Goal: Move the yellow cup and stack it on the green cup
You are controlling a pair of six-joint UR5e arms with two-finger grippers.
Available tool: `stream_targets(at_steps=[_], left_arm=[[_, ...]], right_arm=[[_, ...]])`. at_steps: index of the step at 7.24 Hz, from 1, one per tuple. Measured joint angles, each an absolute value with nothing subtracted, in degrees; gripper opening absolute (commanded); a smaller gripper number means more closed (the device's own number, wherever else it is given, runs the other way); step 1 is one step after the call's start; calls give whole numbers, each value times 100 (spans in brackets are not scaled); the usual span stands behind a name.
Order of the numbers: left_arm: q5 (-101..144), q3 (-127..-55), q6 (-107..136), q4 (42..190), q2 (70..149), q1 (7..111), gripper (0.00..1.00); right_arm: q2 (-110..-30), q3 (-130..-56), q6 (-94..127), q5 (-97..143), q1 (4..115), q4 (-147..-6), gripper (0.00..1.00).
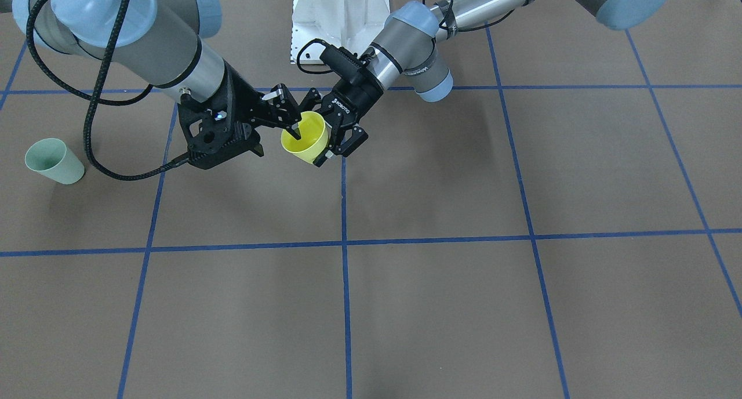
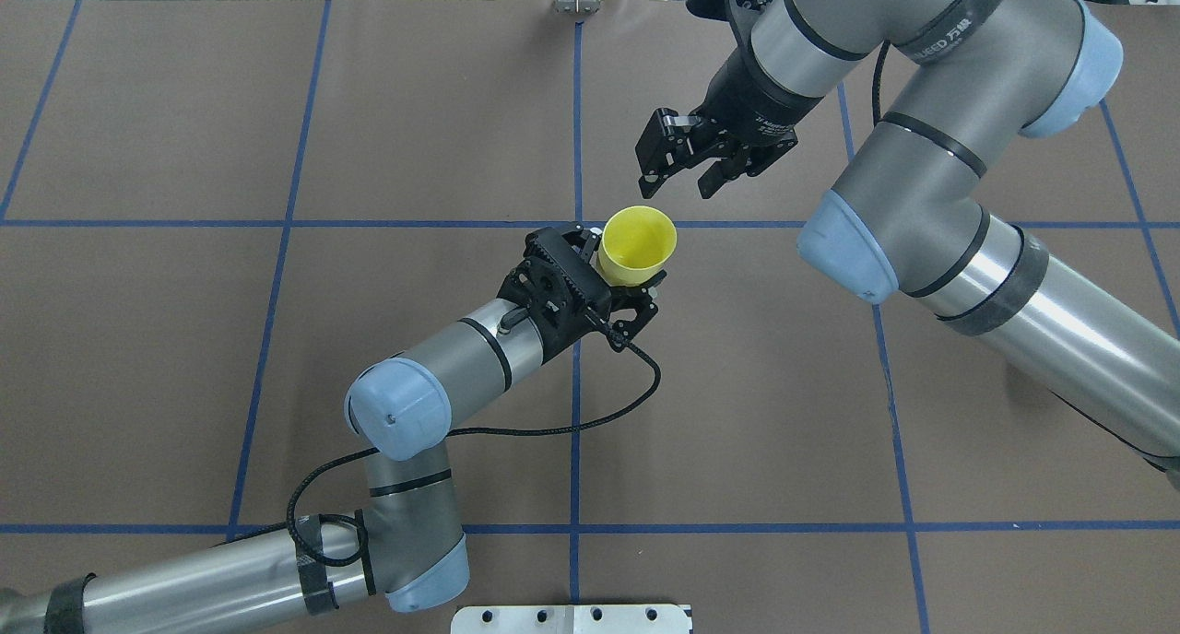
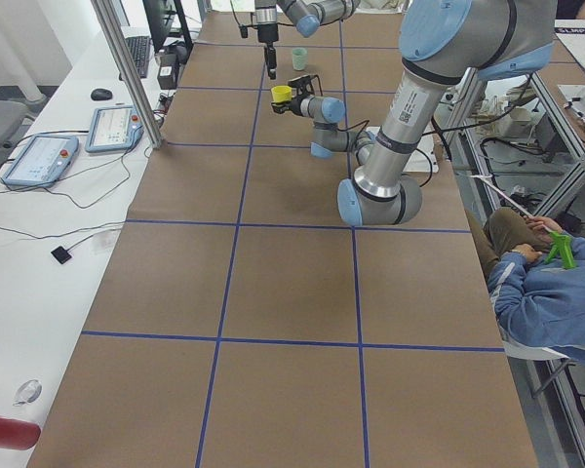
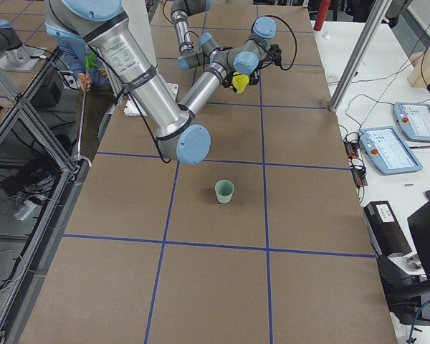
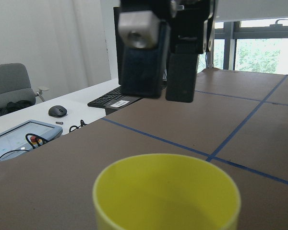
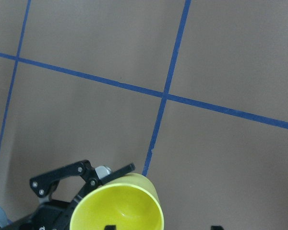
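Note:
My left gripper is shut on the yellow cup and holds it off the table, tilted, with its mouth up. The cup also shows in the front view, the left wrist view and the right wrist view. My right gripper is open and empty, just above and beside the cup's rim. In the right wrist view one fingertip is over the cup's mouth and the other is outside it. The green cup stands upright on the table, far off on my right side.
Blue tape lines cross the brown table. The white base plate lies between the arms. My left arm's black cable hangs over the table. A seated person and control tablets are beside the table.

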State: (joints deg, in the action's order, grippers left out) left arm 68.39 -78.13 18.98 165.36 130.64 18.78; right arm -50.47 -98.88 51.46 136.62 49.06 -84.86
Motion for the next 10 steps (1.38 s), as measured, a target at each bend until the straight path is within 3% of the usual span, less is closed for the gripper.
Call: stream_targets(at_steps=[10], left_arm=[[6720, -8013, 1897, 16523, 13131, 1836, 50]], right_arm=[[-5269, -10116, 5121, 13955, 4889, -8474, 69]])
